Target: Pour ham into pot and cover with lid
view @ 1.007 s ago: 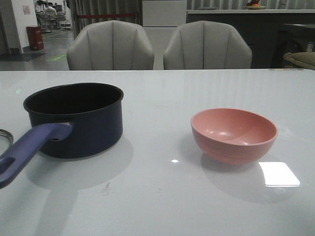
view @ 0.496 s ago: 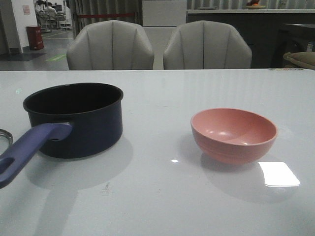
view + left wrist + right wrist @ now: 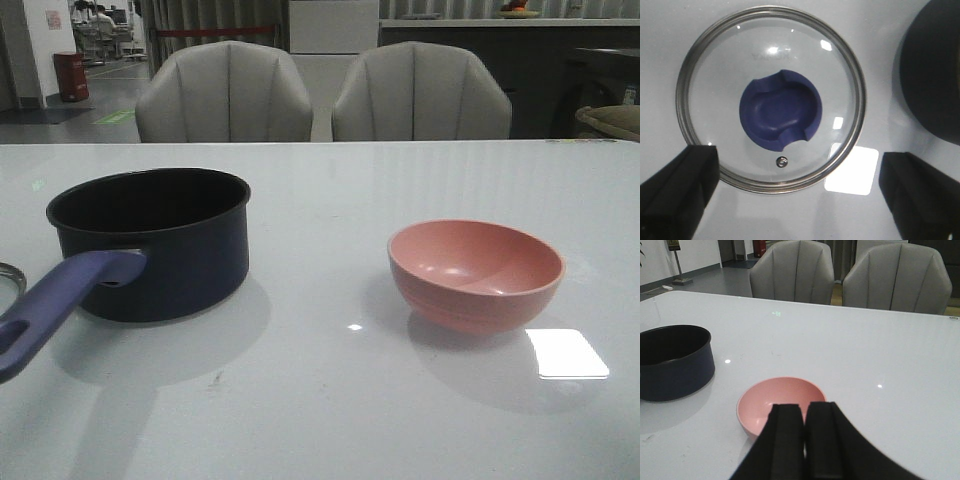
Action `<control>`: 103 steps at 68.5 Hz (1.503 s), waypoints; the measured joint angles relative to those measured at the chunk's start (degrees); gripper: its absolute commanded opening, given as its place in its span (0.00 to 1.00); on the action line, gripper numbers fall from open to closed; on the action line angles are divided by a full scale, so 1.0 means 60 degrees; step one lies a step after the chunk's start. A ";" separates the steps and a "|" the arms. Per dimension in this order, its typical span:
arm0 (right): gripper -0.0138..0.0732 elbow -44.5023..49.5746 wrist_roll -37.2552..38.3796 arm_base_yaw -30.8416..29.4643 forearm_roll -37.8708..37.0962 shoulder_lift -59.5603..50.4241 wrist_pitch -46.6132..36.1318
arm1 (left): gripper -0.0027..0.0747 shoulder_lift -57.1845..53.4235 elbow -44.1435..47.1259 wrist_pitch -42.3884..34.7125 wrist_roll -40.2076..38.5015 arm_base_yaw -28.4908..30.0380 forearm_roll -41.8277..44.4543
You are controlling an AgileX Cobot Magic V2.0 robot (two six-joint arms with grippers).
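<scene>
Right gripper (image 3: 805,450) closed, empty, near side of pink bowl (image 3: 476,275). Left gripper (image 3: 800,187) spread wide above lid (image 3: 771,98), which lies flat on white table (image 3: 330,400) just beside pot (image 3: 150,240). Pot stands left of bowl, well apart, purple handle (image 3: 55,305) pointing nearward. Two grey chairs (image 3: 320,92) beyond.

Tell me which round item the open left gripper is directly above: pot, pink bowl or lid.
The lid: clear glass with a blue knob, it lies flat between the left gripper's spread jaws. The pot sits off to one side.
</scene>
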 measured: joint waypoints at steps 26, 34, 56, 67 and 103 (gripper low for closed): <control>0.35 0.0000 0.0000 0.0000 0.0000 0.0000 0.0000 | 0.93 0.1442 -0.0128 -0.0456 0.0046 0.0049 0.0252; 0.35 0.0000 0.0000 0.0000 0.0000 0.0000 0.0000 | 0.93 0.1701 -0.0128 -0.0747 0.0046 0.0049 0.0269; 0.35 0.0000 0.0000 0.0000 0.0000 0.0000 0.0000 | 0.93 0.2328 -0.0128 -0.1133 0.0215 -0.0084 0.0251; 0.35 0.0000 0.0000 0.0000 0.0000 0.0000 0.0000 | 0.80 0.2387 -0.0128 -0.1378 0.0251 -0.0285 0.0369; 0.35 0.0000 0.0000 0.0000 0.0000 0.0000 0.0000 | 0.23 0.2387 -0.0574 -0.1112 0.0293 -0.0400 0.0510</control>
